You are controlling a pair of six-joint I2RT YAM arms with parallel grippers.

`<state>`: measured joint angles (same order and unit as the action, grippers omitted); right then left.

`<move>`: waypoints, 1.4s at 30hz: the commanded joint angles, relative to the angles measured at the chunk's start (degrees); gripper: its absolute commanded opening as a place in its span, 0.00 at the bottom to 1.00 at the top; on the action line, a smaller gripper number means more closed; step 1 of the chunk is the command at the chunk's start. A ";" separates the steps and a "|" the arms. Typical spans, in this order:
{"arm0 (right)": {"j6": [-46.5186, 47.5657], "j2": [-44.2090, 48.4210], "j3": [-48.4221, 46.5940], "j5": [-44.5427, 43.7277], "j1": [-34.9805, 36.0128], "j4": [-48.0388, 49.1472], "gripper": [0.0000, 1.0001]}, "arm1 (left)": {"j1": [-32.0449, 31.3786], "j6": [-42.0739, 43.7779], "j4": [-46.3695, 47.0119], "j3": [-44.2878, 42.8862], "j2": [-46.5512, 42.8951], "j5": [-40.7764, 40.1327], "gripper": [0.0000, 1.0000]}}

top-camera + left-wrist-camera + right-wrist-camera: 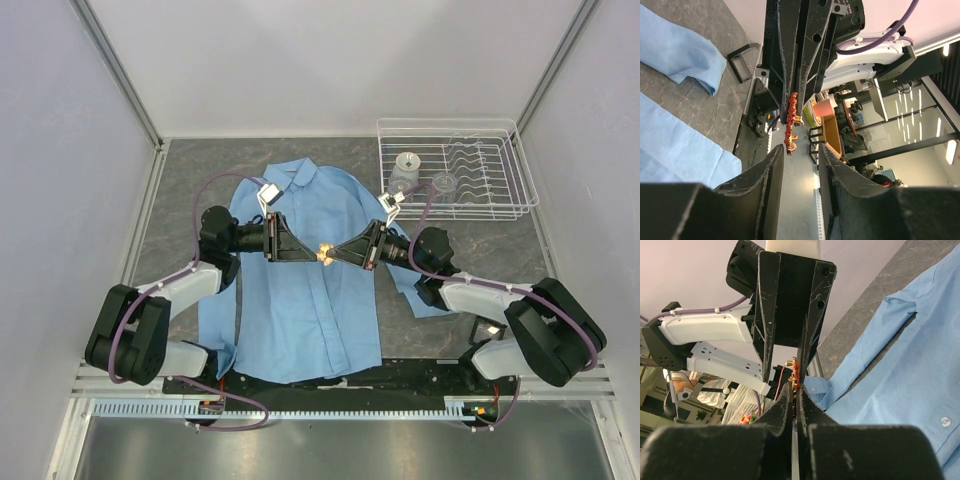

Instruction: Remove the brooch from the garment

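The right pincer (796,391) is pinched narrow on the brooch (795,371) at its tips, lifted above the garment (310,310), seemingly so the left pincer (801,156), parted partway directly opposite, can take it.

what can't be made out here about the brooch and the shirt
Top view: the brooch is a tiny bright speck between the grippers; its shape is unreadable.
Right wrist view: the right gripper has its jaws shut on the brooch, hiding its lower part.
Any view: the pin's clasp is too small to see.
Top view: the shirt has one sleeve mostly hidden under the right arm.
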<state>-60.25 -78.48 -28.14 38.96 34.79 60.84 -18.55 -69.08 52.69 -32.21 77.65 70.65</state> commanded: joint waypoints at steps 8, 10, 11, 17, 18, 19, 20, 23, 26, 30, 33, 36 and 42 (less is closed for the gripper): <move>-0.75 -1.06 -3.59 -0.90 1.16 4.38 0.00 | -0.79 -1.76 4.27 0.39 0.58 1.15 0.23; -0.75 -0.98 -3.59 -0.73 1.16 4.20 0.00 | -0.79 -1.59 4.27 0.39 0.40 1.07 0.15; -0.75 -0.80 -3.59 -0.64 1.25 3.50 0.00 | -0.79 -1.59 4.09 0.56 0.49 0.89 0.11; 3.81 3.50 -4.03 -1.60 1.25 -9.12 0.35 | -0.79 3.33 -5.63 -0.40 -0.21 -0.25 0.02; 4.26 4.12 -4.38 -2.04 1.16 -10.81 0.44 | -0.70 5.42 -7.14 -0.58 -0.39 -0.43 0.02; 4.70 5.08 -4.81 -2.05 1.16 -12.40 0.48 | -0.79 6.40 -8.99 -0.84 -0.83 -0.69 0.02; 7.23 5.52 -5.51 -2.05 1.16 -17.28 0.52 | -0.79 7.37 -10.48 -1.28 -1.00 -0.95 0.02; 11.81 7.28 -8.50 -3.45 1.16 -26.26 0.63 | -0.79 9.92 -14.89 -1.89 -1.36 -1.39 0.02; 16.11 7.82 -11.22 -4.33 1.25 -33.72 0.69 | -0.79 11.07 -17.17 -2.07 -1.45 -1.66 0.02; 21.83 6.50 -16.15 -4.77 1.43 -40.26 0.69 | -0.79 11.86 -18.58 -2.33 -1.36 -1.66 0.02; 25.09 5.35 -18.52 -4.60 2.04 -44.66 0.69 | -0.79 12.13 -19.46 -2.51 -1.18 -1.75 0.02; 26.76 4.39 -19.32 -4.24 3.00 -45.46 0.69 | -0.79 12.30 -19.99 -2.69 -1.01 -1.83 0.02; 31.95 3.42 -21.69 -6.44 5.38 -51.00 0.66 | -0.79 12.39 -20.25 -2.69 -0.92 -1.48 0.02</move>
<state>-33.12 -75.02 -47.00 34.02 39.18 13.08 -19.09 -59.00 32.56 -32.91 78.06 69.04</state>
